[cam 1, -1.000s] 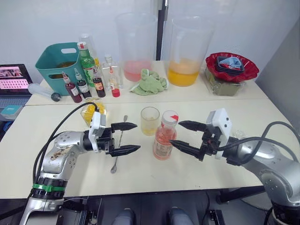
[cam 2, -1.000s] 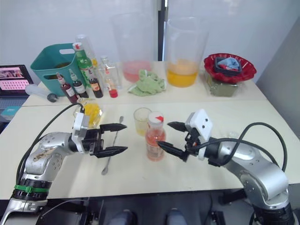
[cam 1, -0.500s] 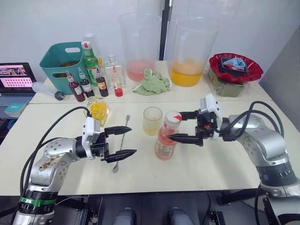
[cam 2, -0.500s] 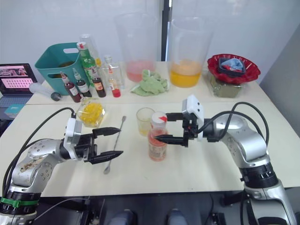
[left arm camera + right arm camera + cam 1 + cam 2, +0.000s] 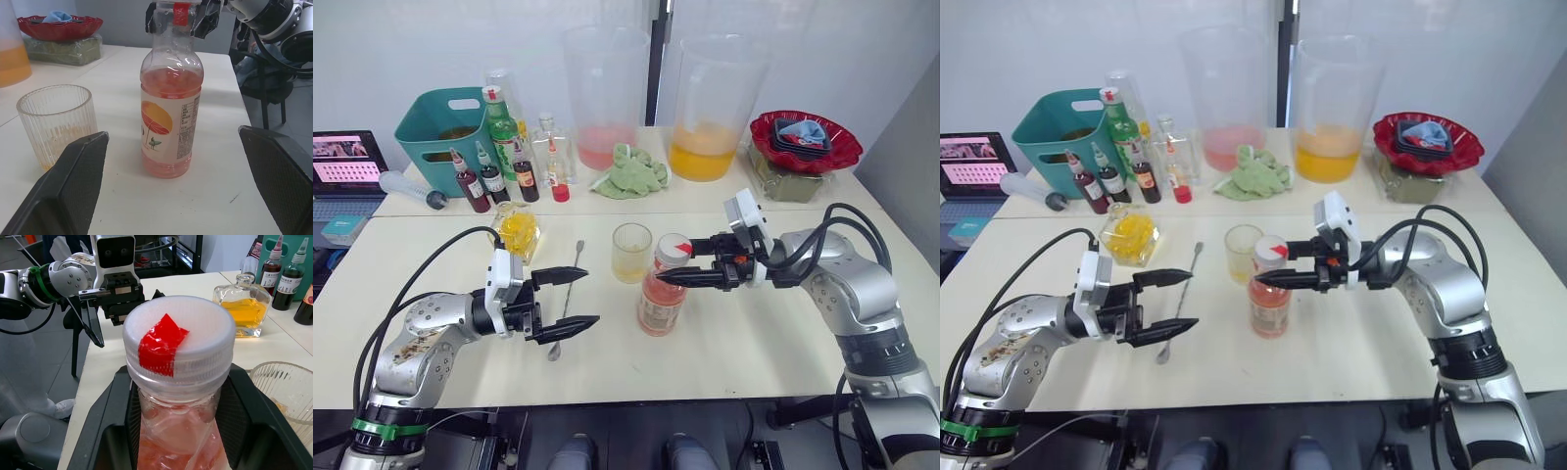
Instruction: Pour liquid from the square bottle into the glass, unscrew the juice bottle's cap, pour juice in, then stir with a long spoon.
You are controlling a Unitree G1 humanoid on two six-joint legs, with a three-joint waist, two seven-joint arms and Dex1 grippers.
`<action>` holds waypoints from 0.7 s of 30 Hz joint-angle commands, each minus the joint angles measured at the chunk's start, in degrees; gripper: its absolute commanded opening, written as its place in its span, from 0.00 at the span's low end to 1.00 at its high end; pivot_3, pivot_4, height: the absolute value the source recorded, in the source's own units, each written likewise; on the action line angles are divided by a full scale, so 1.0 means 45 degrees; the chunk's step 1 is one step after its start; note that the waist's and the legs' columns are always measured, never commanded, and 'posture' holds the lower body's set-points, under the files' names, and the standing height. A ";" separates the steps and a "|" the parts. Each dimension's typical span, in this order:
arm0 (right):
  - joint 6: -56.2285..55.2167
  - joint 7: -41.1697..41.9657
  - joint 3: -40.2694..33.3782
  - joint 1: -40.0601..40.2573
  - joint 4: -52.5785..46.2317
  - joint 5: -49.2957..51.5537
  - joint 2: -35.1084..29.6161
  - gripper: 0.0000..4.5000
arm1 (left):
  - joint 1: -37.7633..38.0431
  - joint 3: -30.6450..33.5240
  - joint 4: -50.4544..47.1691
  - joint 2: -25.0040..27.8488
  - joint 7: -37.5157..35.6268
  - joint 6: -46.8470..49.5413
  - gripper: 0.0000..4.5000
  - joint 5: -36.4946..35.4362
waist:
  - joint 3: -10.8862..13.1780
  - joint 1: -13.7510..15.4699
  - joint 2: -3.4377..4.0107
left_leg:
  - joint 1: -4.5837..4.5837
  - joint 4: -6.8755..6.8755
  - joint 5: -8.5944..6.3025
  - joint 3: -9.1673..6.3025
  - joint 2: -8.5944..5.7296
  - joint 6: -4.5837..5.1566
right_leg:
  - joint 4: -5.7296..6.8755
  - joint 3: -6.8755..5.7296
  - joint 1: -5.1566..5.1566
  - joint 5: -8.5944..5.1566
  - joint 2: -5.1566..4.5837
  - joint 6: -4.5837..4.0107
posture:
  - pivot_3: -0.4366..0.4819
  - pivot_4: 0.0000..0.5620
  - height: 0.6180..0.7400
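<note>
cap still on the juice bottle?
Yes, the cap with its red tape sits on the juice bottle, between the right gripper fingers.

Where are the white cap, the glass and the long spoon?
cap (image 5: 179, 340), right wrist view, its flat top.
glass (image 5: 631, 254), left eye view, its side wall.
long spoon (image 5: 570, 289), left eye view, mid-handle.

No legible text. You will find fine print on the juice bottle (image 5: 171, 98) label, to the right of an orange sun graphic, too small to read.
</note>
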 commanded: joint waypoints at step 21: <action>0.4776 -0.8900 -0.1391 0.2142 -0.7159 0.2119 0.2358 0.34 | -0.1648 -0.0680 0.1576 -0.0256 -0.1238 -0.0577 1.00 0.0299 | 0.0000 -0.0053 0.0000 | -0.0103 0.0000 0.0008 0.0010 -0.0011 -0.0009 | 0.0076 0.0026 -0.0147 0.0002 0.0002 -0.0004 | 0.48 0.27 1.00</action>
